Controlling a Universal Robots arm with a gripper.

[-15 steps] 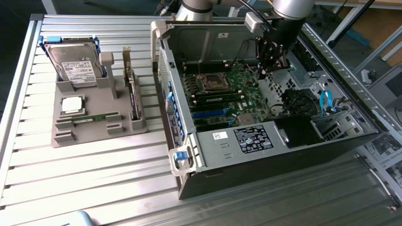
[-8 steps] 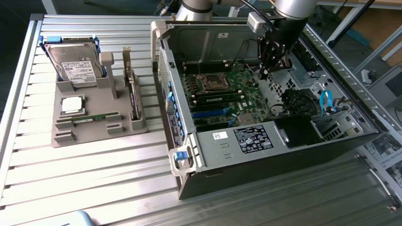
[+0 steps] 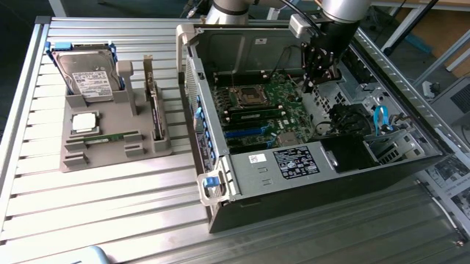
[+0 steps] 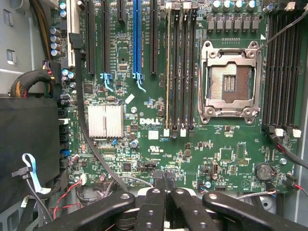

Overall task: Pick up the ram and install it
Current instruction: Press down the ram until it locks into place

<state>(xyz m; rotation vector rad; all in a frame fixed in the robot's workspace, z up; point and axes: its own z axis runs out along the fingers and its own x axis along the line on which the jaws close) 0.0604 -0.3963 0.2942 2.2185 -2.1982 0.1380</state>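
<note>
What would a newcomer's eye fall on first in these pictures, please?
Probably the open computer case lying on the slatted table, its green motherboard exposed with an empty processor socket. Above it hangs the shut gripper, holding nothing. To the exterior view's left, a grey fixture holds a hard drive and a processor chip.

Bright glare washes the tabletop point(image 3: 110, 187) slats; the case point(image 3: 309, 181) interior sits dim; the motherboard point(image 4: 159, 144) stays evenly lit and sharp.
</note>
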